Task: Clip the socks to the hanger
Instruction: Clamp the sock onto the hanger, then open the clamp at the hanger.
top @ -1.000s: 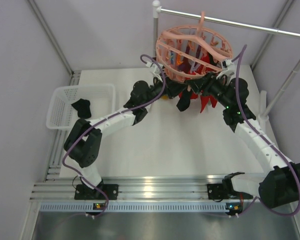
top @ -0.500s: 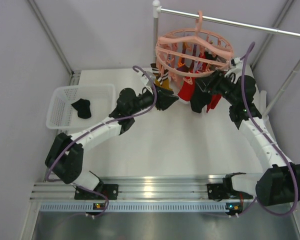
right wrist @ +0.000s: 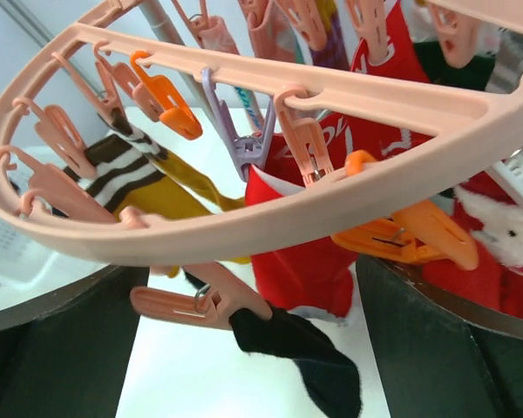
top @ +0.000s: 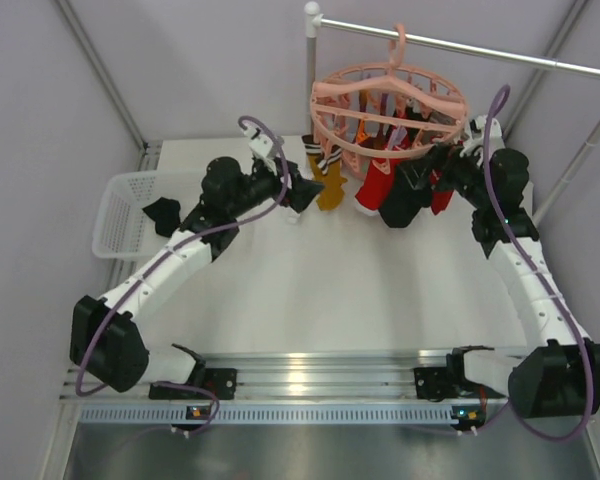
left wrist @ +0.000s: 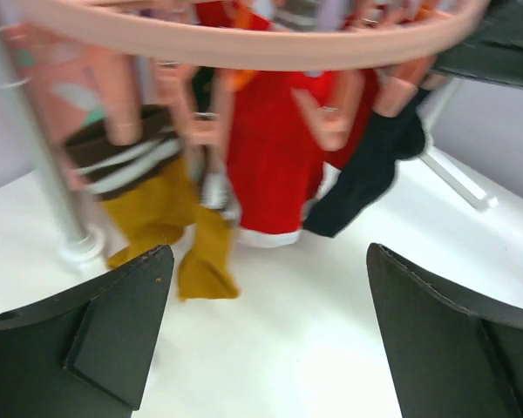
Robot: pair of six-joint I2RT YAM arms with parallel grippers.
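Change: left arm has pulled back leftward from under the hanger (top: 317,100), and both arms' fingers have spread.
Top view: left gripper (top: 302,192) beside the mustard sock (top: 330,190); right gripper (top: 427,178) at the ring's right side. Red sock (top: 375,185) and black sock (top: 405,205) hang clipped. Spare black sock (top: 163,213) lies in the basket (top: 120,190).
Left wrist: fingers (left wrist: 96,340) wide apart, empty.
Right wrist: fingers (right wrist: 52,357) wide apart, empty, below the ring.

The hanger (right wrist: 270,222) is salmon-pink, a few clips (right wrist: 167,104) orange or lilac. Its socks (left wrist: 275,170) are red, black, and mustard with brown-and-white striped cuffs.
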